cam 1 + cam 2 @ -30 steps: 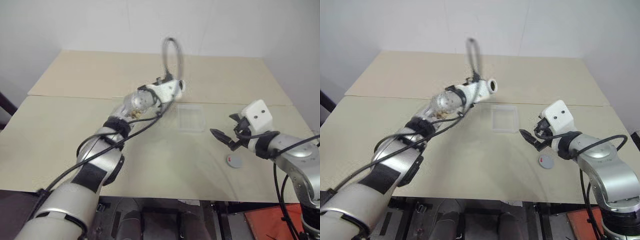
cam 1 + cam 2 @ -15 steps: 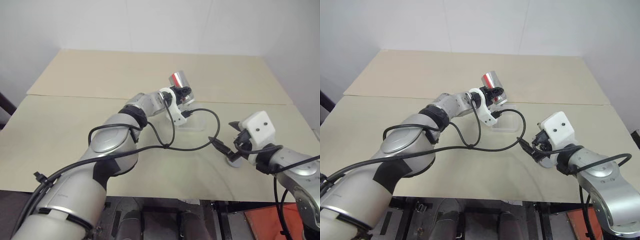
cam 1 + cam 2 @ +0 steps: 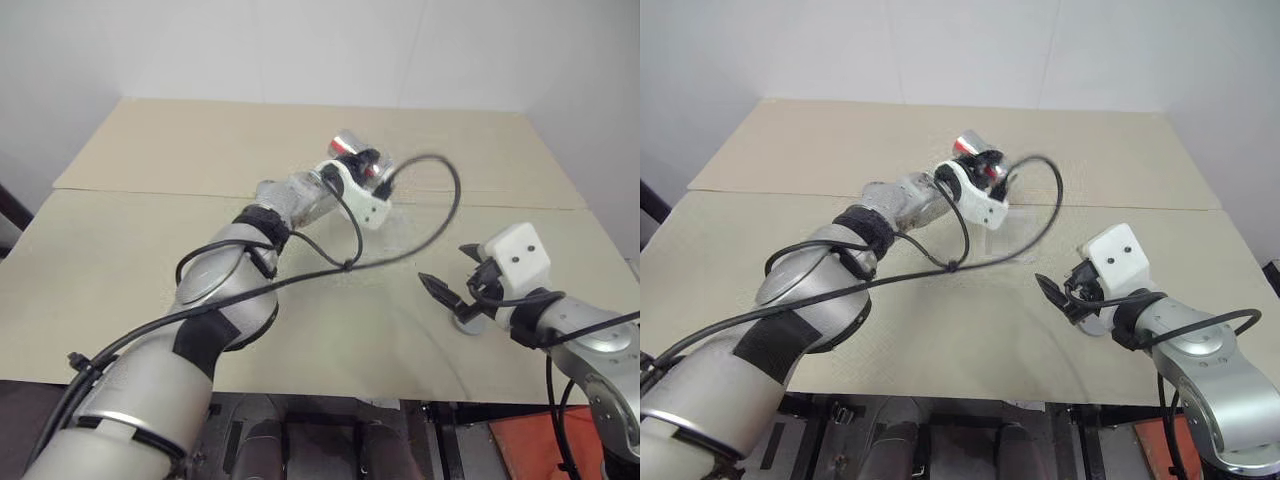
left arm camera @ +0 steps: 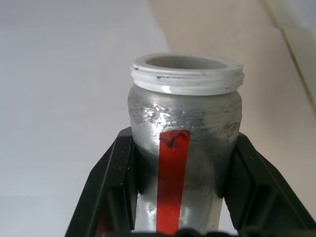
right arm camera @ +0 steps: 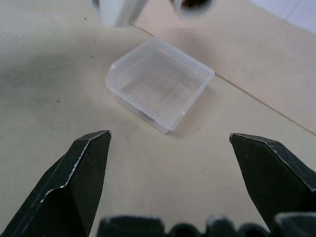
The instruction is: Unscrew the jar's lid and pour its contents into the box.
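- Left gripper [image 4: 173,197] clamped on the jar [image 4: 185,143], black fingers [image 4: 106,187] pressing both sides of its body; held up over the far middle of the surface [image 3: 150,250].
- Jar mouth bare, white threaded rim exposed, lid off; long axis running across the gripper's own line, roughly level, mouth pointing off to one side.
- Box [image 5: 159,83] resting on the surface just right of and below the held jar, so a judged next move: setting the jar down beside it; left arm plainly the nearer one.
- Right gripper [image 5: 170,148] spread wide and empty, hanging low at the near right, aimed toward the box.
- Small grey round lid [image 3: 466,322] apparently lying flat under the right gripper, mostly hidden by it.
- Jar: silvery, scuffed cylinder with a red stripe. Box: shallow clear plastic, rounded corners, ribbed floor, nothing visible inside. Surface: matte beige board with a seam across it.
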